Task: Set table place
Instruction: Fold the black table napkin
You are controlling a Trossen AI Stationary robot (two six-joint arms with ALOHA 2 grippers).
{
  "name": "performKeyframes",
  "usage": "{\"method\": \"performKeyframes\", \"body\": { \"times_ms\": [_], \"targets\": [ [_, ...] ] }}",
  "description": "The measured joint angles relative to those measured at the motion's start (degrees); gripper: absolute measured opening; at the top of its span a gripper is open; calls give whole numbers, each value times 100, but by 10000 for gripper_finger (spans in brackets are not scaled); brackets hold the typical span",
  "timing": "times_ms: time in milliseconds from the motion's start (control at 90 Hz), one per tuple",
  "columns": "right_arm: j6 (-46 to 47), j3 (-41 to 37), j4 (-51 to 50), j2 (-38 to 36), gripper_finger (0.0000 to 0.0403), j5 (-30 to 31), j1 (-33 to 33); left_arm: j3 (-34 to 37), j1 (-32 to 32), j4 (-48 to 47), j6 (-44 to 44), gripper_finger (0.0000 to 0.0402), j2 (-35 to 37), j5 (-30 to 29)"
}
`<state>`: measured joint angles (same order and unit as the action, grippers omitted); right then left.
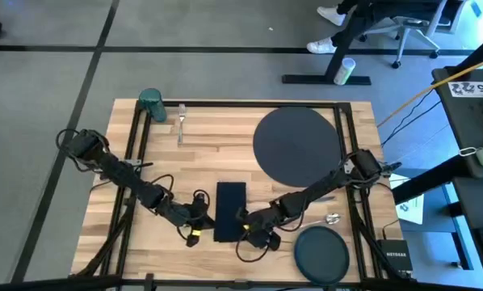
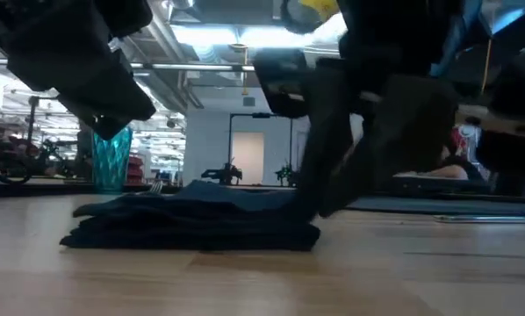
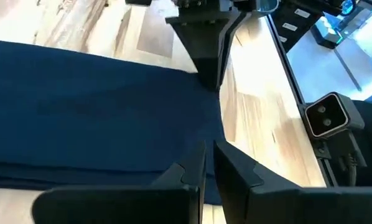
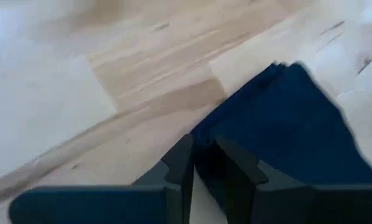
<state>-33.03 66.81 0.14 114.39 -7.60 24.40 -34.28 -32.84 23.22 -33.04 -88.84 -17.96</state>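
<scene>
Watching from the side, what both arms are busy with is the napkin (image 1: 230, 212), a navy cloth folded into a long rectangle and lying flat on the table (image 1: 225, 137), toward its near edge between the two arms. It looks soft and light, several layers thick, so I'd judge it will sag, slide and unfold if lifted from the middle. A corner or a folded edge, pinched through all the layers, seems the sensible place to take it, with the other arm steadying the far side.

The left end effector (image 3: 208, 163) sits low at one long edge of the cloth, its fingers drawn nearly together with only a thin slit between them; it hovers above the cloth, not touching it. The right end effector (image 4: 203, 160) comes in from the opposite side, fingers also almost pressed together right at the cloth's corner, seemingly pinching it. In the high view both forearms reach inward and low, wrists bent down toward the table.

The rest of the setting lies apart: the charger (image 1: 296, 146) at the far right, the smaller plate (image 1: 322, 255) at the near right corner, the fork (image 1: 180, 123) and teal cup (image 1: 152, 103) at the far left.
</scene>
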Motion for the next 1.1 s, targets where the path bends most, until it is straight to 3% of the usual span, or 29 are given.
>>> {"method": "performKeyframes", "body": {
  "times_ms": [478,567,744,1100],
  "targets": [
    [-130,489,-484,0,93,-135,-2,-166,28,20,202,14,-2,8],
    [-347,554,-722,0,78,171,-15,-168,94,21,198,14,-26,110],
    [-778,559,-904,0,8,424,-273,-203,192,17,172,14,-225,317],
    [-1268,543,-891,-42,0,575,-1398,-629,299,27,344,14,-723,466]
  ]
}}
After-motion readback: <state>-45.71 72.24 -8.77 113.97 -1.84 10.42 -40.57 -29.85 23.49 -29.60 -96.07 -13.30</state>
